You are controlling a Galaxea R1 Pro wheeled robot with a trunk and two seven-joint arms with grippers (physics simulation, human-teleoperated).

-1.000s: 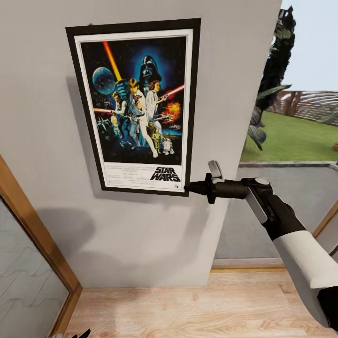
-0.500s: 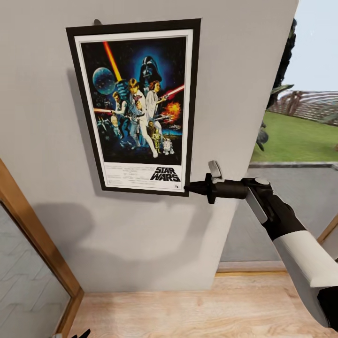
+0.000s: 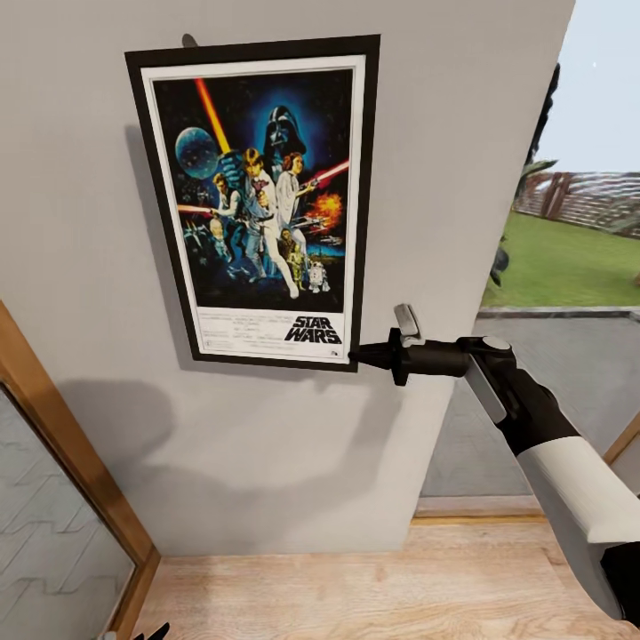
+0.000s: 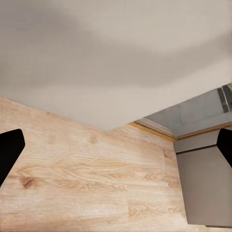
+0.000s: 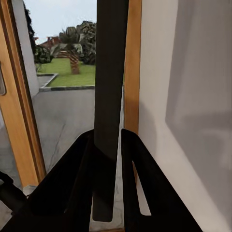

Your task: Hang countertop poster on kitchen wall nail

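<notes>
The black-framed Star Wars poster [image 3: 258, 200] stands upright, a little way in front of the grey wall [image 3: 444, 133]. My right gripper [image 3: 360, 356] is shut on its lower right corner, the arm reaching in from the right. In the right wrist view the poster's dark edge [image 5: 111, 72] runs up between the two shut fingers of the right gripper [image 5: 107, 145]. A small dark wall nail [image 3: 188, 40] pokes out just above the frame's top left. My left gripper [image 4: 116, 150] hangs low over the wooden floor, open and holding nothing. The kitchen countertop is out of view.
A wooden door frame [image 3: 62, 453] with glass runs along the left. To the right the wall ends at an opening onto grey paving and a green lawn [image 3: 569, 258]. Light wooden floor [image 3: 356, 587] lies below.
The view has shifted: the wall's right edge sits further right in the picture. The poster and right gripper keep their place in the view. The nail shows more clearly above the frame.
</notes>
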